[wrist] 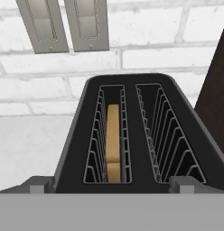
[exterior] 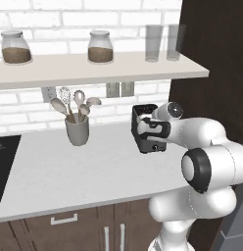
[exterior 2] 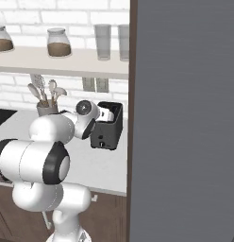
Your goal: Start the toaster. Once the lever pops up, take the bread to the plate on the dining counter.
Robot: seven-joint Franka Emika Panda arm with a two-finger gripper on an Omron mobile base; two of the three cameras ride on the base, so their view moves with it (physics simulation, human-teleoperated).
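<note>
Left base view: the toaster stood on the white worktop near its right end, close to the brick wall and beside a dark panel on the right. The arm reached in from the lower right, and its hand covered the near side of the toaster; the gripper was at the toaster's near face, its fingers too hidden to judge here. A grey cup of spoons stood well to the left. On the shelf above were two jars and two glasses.

Right base view: the toaster sat at the far right of the worktop, just left of a tall grey panel. The hand was tilted over its top from the left. The cup stood behind the arm.

Hand view: the camera looked down into the toaster. The bread stood on edge, deep in the left slot; the right slot held nothing. The two finger tips rose wide apart at either near corner of the toaster, gripping nothing. Two wall switches showed on the brick above.
</note>
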